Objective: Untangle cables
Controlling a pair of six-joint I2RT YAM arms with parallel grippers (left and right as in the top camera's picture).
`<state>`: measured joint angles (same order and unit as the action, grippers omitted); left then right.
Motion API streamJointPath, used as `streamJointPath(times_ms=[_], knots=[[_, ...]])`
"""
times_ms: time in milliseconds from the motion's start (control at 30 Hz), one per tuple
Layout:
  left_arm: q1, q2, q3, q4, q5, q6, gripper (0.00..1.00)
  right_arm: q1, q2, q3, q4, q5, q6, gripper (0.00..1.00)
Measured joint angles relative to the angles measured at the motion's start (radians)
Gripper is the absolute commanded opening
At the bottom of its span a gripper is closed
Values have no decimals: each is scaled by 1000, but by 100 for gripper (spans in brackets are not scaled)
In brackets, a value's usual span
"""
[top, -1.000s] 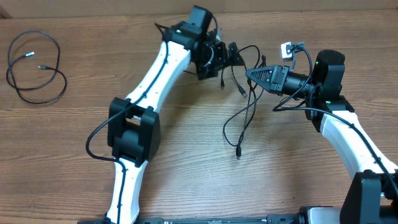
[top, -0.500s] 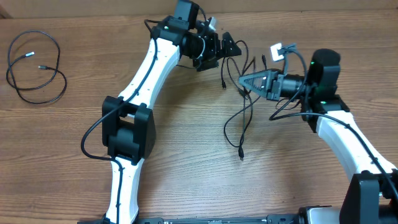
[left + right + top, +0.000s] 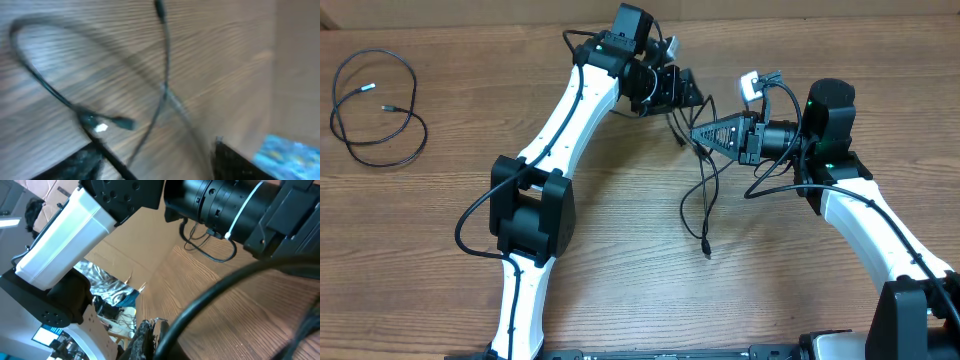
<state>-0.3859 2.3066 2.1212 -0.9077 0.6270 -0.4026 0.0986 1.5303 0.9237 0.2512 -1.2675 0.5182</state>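
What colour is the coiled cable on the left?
The coiled cable is black; clearest in the overhead view.

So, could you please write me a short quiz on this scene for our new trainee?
1. True or false: every cable is bunched between the two grippers.
2. Which gripper is shut on the tangled cables? A) left B) right C) neither
3. Where does the tangle's loose plug rest?
Key: 1 false, a coiled cable lies alone at the far left. 2 B, the right gripper. 3 on the wooden table, on the side nearer the arm bases.
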Motion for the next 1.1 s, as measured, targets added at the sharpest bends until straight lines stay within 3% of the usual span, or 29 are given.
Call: streamJointPath(times_ms=[133, 267, 467, 700, 933, 1033, 1100], knots=[[0, 0, 0, -2, -45, 17, 24, 0, 0, 0, 0, 2, 27, 4], [0, 0, 0, -5, -64, 18, 4, 0, 0, 0, 0, 20, 59, 9], [0, 0, 0, -5, -80, 22, 4, 0, 0, 0, -14, 67, 85, 12], [4, 0, 0, -6, -93, 22, 6, 0, 0, 5, -177, 241, 92, 38], [9, 0, 0, -5, -146, -6, 17, 0, 0, 6, -304, 409, 83, 49], [8, 0, 0, -4, -164, -56, 17, 0, 0, 6, -353, 434, 84, 52], [8, 0, 0, -3, -178, -105, 22, 0, 0, 6, -382, 445, 84, 55]])
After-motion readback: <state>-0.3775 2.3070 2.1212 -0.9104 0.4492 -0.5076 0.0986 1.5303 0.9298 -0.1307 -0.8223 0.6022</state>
